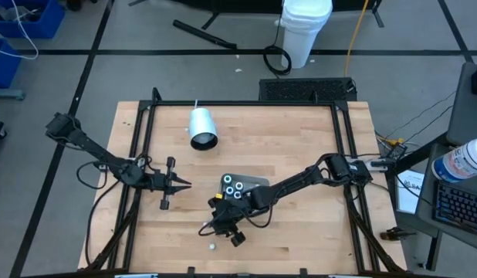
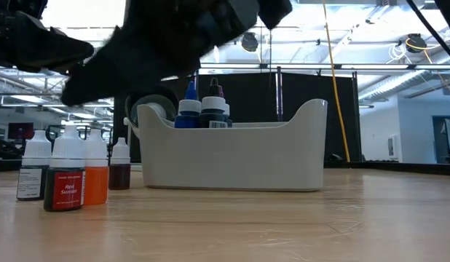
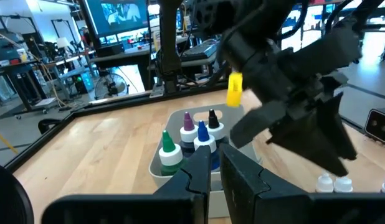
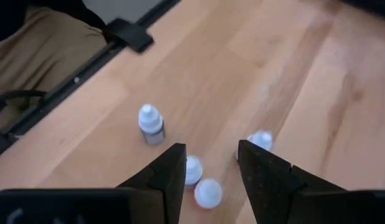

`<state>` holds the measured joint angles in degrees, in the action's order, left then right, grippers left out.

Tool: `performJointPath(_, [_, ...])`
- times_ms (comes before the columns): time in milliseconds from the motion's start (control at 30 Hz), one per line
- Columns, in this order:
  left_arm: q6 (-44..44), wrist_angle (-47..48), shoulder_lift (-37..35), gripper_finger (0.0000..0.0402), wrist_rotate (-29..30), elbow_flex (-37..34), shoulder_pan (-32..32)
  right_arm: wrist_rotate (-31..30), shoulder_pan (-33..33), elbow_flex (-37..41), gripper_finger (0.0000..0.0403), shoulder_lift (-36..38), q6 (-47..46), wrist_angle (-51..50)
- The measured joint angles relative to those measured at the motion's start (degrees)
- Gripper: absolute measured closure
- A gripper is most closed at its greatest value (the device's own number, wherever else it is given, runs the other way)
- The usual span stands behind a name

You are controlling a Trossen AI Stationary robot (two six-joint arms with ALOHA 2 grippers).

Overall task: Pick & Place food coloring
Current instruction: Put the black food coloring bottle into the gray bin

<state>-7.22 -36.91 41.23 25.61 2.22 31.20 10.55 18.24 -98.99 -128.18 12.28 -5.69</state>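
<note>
Workshop clutter beyond a wooden table [image 1: 300, 139], lit from bright ceiling strips. Near the table's middle sits a pale tray [image 2: 232, 160] with several stowed bottles [image 3: 187, 134] standing upright inside, blue, green, purple and black tips showing. Just beside the tray, toward the front edge, stands a small cluster of loose bottles [image 2: 65, 182], white-capped, red and orange among them, upright on the bare wood and close together. Farther back lies a white cup [image 1: 201, 127] on its side, well apart from everything else. Hangs directly over the cluster: right gripper [image 4: 211, 171], fingers moderately apart and holding nothing, with two caps showing in the gap below and another bottle off to each side. Waits to the tray's left: left gripper [image 1: 180, 184], fingers nearly together, empty. Looks like the pick step for one more loose bottle, with part of the set already placed. Calls next for choosing a single cap, centring the gap on it, then dropping straight down and closing just under the cap. Demands care with the neighbours: standing so near one another, likely to tip or get pinched along with the target. After that, needs a lift clear of the tray's wall and a release among the bottles already inside.
</note>
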Motion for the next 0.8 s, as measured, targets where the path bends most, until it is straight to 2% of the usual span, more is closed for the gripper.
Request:
performJointPath(333, [-0.02, 0.00, 0.00, 0.0360, 0.02, 0.00, 0.00, 0.02, -0.71, 3.36, 0.0263, 0.00, -1.75, 1.16])
performJointPath(800, [-0.04, 1.21, 0.00, 0.0360, 0.04, 0.00, 0.00, 0.04, -0.70, 3.83, 0.0263, 0.00, -1.42, 1.39])
